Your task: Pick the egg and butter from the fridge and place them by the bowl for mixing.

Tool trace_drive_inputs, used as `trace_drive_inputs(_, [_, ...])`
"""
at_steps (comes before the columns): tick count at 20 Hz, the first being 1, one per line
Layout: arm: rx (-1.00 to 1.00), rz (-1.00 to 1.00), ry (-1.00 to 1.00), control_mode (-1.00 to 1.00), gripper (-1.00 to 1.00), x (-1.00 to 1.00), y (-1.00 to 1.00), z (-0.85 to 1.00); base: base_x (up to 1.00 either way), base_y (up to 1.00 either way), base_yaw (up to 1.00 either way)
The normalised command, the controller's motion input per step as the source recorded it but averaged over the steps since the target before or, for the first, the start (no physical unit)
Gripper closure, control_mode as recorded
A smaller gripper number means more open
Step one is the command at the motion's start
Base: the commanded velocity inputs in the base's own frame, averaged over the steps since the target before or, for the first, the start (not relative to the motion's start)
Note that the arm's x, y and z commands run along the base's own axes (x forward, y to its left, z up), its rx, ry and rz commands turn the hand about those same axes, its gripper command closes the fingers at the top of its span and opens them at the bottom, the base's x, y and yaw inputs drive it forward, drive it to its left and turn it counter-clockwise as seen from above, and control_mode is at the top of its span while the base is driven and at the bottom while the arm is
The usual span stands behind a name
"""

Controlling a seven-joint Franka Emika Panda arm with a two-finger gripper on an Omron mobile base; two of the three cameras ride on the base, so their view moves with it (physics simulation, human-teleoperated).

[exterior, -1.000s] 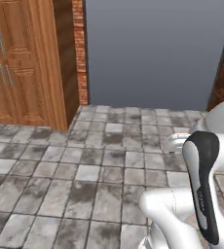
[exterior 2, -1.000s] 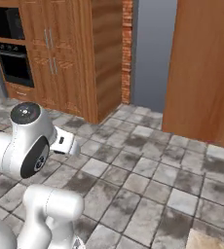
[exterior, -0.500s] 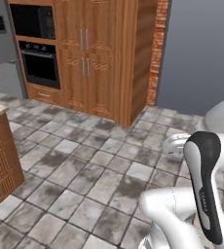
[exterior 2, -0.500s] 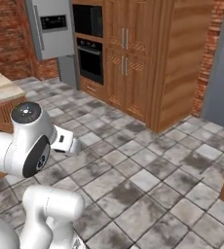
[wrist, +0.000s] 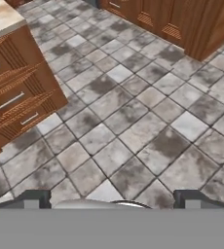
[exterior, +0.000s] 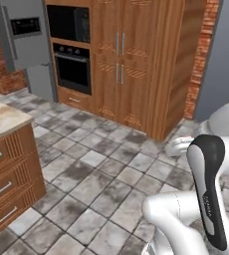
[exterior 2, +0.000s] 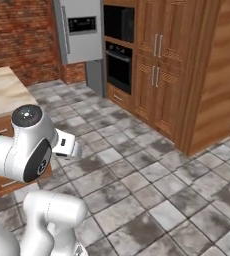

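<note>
The whole scene has swung round since a second ago: then I faced a grey wall and a wooden cabinet, and now the fridge [exterior: 24, 42] stands ahead on the left of both base views, its upper door open, beside the built-in oven [exterior: 72, 67] and the tall wooden cupboards [exterior: 121, 60]. That is my base turning, not the furniture moving. I judge it to be the approach leg of the task: the fridge is in sight at last but well apart from me across the tiled floor [wrist: 133, 121], so I need to drive closer before I can reach into it.

The egg and butter I take to be inside the open fridge; I cannot see them, nor the bowl. A desk [exterior 2: 4, 92] with wooden drawers sits to my left, its pale top bare where it shows.

My arm is folded close over the base, elbow raised, hand angled down at the floor. My fingers [wrist: 112, 200] are spread wide and released, with nothing between them, their dark tips far apart at the bottom of the hand view.
</note>
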Motion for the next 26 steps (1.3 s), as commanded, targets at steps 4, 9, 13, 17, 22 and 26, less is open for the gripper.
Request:
trace_drive_inputs(4, [0.0,0.0,0.0,1.0,-1.0,0.0,0.0,0.0,0.94,0.03,0.25])
trace_drive_inputs(9, [0.0,0.0,0.0,1.0,-1.0,0.0,0.0,0.0,0.94,0.0,0.23])
trace_drive_inputs(13, [0.0,0.0,0.0,1.0,-1.0,0.0,0.0,0.0,0.94,0.0,0.19])
trace_drive_inputs(17, [0.0,0.0,0.0,1.0,-1.0,0.0,0.0,0.0,0.93,0.0,0.22])
trace_drive_inputs(22, [0.0,0.0,0.0,1.0,-1.0,0.0,0.0,0.0,0.9,0.0,0.27])
trace_drive_inputs(26, [0.0,0.0,0.0,1.0,-1.0,0.0,0.0,0.0,0.89,-0.01,0.26])
